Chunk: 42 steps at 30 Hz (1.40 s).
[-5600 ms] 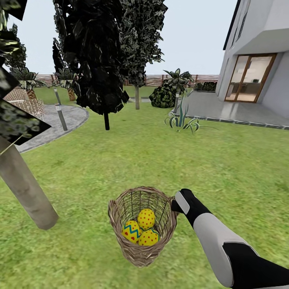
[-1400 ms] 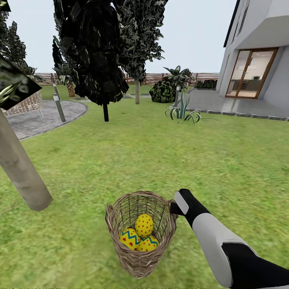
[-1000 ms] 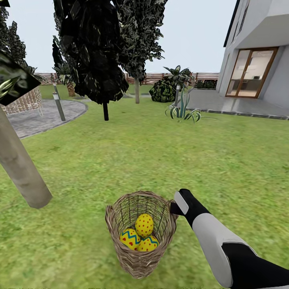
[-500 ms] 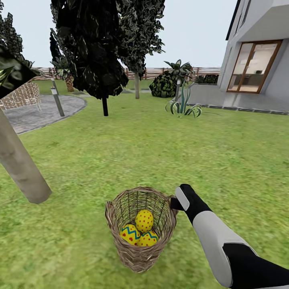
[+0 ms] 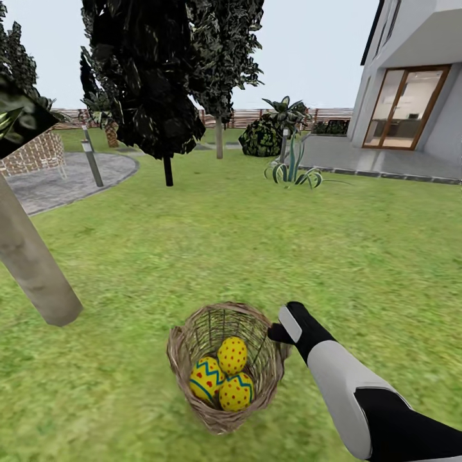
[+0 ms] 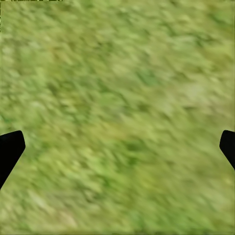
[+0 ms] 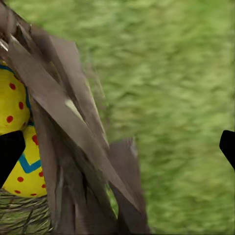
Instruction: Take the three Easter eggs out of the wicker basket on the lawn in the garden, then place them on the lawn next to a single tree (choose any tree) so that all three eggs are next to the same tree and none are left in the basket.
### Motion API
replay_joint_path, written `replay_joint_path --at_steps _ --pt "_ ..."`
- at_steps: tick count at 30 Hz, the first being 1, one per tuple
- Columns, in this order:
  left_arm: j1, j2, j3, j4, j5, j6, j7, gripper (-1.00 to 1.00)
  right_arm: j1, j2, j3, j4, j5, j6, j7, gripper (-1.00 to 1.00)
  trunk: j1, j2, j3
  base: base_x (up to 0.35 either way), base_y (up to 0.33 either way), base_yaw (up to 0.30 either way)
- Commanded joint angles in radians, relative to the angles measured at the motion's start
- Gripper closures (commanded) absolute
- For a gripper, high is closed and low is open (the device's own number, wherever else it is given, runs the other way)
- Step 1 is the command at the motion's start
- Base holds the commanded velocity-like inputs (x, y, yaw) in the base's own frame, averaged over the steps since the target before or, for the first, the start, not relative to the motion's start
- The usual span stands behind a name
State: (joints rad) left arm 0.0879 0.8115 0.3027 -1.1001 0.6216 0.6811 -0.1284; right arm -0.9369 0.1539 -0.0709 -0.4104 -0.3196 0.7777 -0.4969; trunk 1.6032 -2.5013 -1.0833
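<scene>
R gripper [image 5: 277, 333] wide open at basket [image 5: 221, 410] rim w/ 3 eggs [image 5: 232, 355] inside; reach over rim, straight down onto top egg.

The head camera sits high and looks forward and down across the lawn [image 5: 256, 256], with the wicker basket [image 5: 222, 410] close below it and the house [image 5: 417, 83] far off. The left wrist camera looks straight at nearby grass. The right wrist camera is very close to the basket's side, which the head view also sees.
</scene>
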Motion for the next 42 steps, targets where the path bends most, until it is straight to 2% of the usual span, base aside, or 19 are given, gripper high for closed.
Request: replay_joint_path --at_steps 1,7,42 --pt "0.001 0.000 0.003 -0.001 0.000 0.005 -0.004 -1.00 0.000 0.001 -0.004 -0.001 -0.006 0.002 -0.009 -1.00 -0.001 0.000 0.003 0.000 0.000 0.000" --pt "0.003 0.000 0.003 -0.001 0.000 0.004 -0.004 -1.00 0.000 0.001 -0.004 -0.001 -0.006 0.002 -0.009 -1.00 -0.003 0.001 0.026 0.000 0.000 0.000" --pt "0.003 0.000 0.002 0.001 0.000 0.002 -0.004 -1.00 0.000 0.002 -0.004 -0.001 -0.006 0.002 -0.008 -1.00 -0.137 0.246 0.136 0.000 0.000 0.000"
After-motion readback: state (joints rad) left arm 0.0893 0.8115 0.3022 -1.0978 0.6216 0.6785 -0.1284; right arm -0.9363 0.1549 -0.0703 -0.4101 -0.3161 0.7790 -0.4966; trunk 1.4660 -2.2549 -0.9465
